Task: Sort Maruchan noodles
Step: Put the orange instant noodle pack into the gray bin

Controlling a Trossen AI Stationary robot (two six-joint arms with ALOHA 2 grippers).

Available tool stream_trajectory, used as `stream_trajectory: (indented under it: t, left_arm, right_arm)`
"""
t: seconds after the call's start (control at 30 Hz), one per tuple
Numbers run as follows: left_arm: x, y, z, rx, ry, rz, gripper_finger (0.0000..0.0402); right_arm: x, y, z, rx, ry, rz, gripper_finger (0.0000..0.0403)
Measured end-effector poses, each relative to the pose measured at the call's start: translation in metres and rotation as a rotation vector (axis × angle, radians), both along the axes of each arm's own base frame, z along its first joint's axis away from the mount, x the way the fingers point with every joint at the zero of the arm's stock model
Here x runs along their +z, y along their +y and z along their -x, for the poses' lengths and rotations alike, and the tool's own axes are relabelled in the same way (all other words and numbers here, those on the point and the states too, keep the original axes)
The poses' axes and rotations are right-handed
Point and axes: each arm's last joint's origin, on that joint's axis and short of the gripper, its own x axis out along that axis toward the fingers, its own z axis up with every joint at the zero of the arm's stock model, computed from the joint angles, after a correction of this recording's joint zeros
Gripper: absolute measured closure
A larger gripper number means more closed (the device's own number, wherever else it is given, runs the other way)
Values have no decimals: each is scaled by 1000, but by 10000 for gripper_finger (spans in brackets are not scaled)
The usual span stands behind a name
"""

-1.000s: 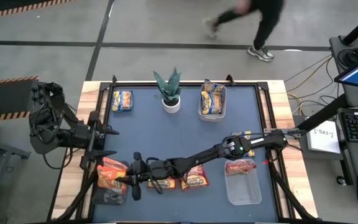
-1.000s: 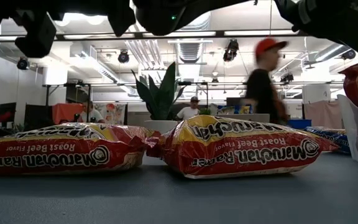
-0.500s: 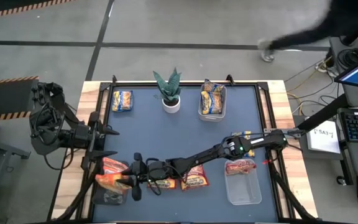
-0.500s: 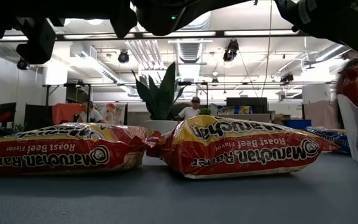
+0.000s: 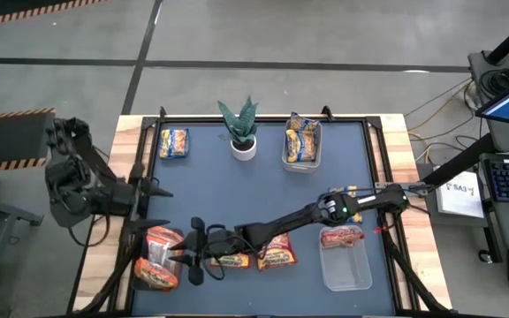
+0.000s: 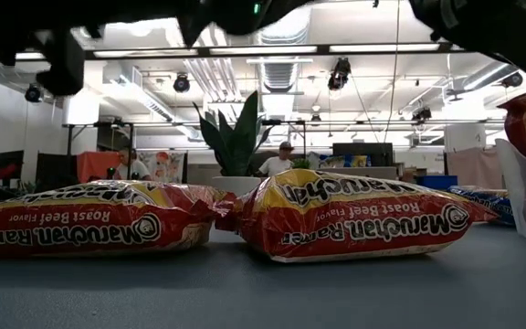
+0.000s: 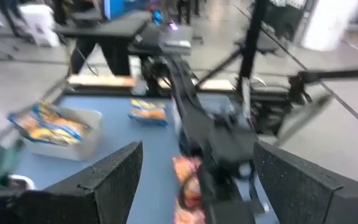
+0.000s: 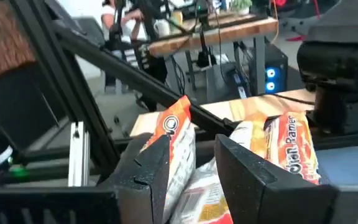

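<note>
Orange-red packet (image 5: 155, 272) lying at the front-left corner of the table (image 5: 237, 190), close to the parted fingers of the right gripper (image 5: 182, 256), whose long dark arm reaches diagonally across from the right side. Same packet seen up close from the right wrist: fingers (image 8: 149, 168) slightly apart near the wrapper's edge (image 8: 180, 146), a second orange-red packet (image 8: 288, 152) lying just beside it. Left gripper (image 5: 153, 205) moving at the table's left edge, fingers spread wide and holding nothing; wide gap between them plain in the left wrist view (image 7: 191, 180). Two more orange-red packets (image 5: 253, 256) flat on the mat under the right arm, reading "Roast Beef Flavor" at table level (image 6: 354, 217). Red-and-white packet (image 5: 341, 236) sitting in the clear bin (image 5: 347, 274) at front right. Yellow-and-blue packets (image 5: 300, 141) standing in the far bin (image 5: 300, 161), another one (image 5: 174, 142) lying loose at far left. Potted plant (image 5: 241, 128) between those two.
</note>
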Motion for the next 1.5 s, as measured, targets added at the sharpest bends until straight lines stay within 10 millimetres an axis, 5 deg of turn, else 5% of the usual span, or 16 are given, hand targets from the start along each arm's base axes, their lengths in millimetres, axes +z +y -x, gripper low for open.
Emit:
stream_trajectory:
  t: [0.2, 0.8, 1.5]
  left_arm:
    - [-26, -24, -11, -122, 167, 42, 117]
    - [-113, -92, -16, -288, 1154, 110, 161]
    - [-124, -95, 10, -133, 1163, -81, 162]
  right_arm:
    - [36, 17, 19, 5, 84, 173, 316]
    - [35, 46, 61, -5, 466, 409, 360]
    - [66, 50, 84, -42, 493, 532, 360]
